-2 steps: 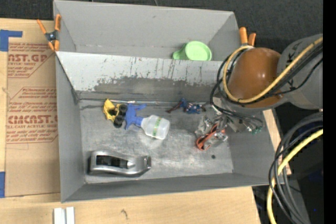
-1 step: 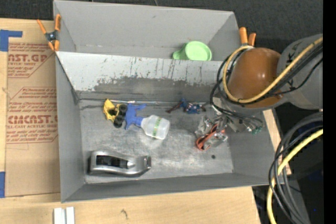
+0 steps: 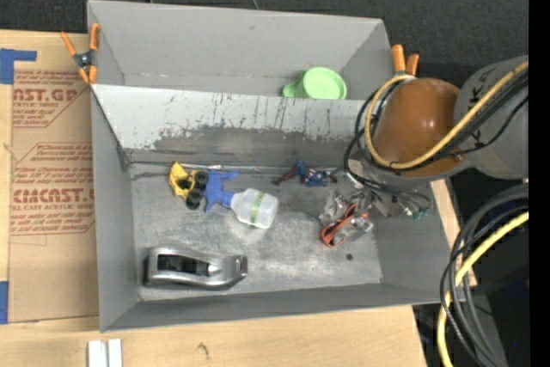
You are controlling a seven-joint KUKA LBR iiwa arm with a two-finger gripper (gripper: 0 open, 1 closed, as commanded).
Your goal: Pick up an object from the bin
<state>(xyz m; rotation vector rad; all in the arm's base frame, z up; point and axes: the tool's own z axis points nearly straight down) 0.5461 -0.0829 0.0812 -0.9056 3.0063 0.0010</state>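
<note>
My gripper hangs low over the bin floor at the right side, under the arm's orange dome. A small blue and dark object lies just up and left of it, near the foot of the back wall. A clear plastic bottle with a blue handle part lies on its side to the left of the gripper, well apart from it. An orange-red object can be made out at the gripper's fingers.
A yellow and black toy sits at the bottle's left end. A grey and black tape dispenser lies near the front left. A green cup rests high against the back wall. Bare floor lies between bottle and gripper.
</note>
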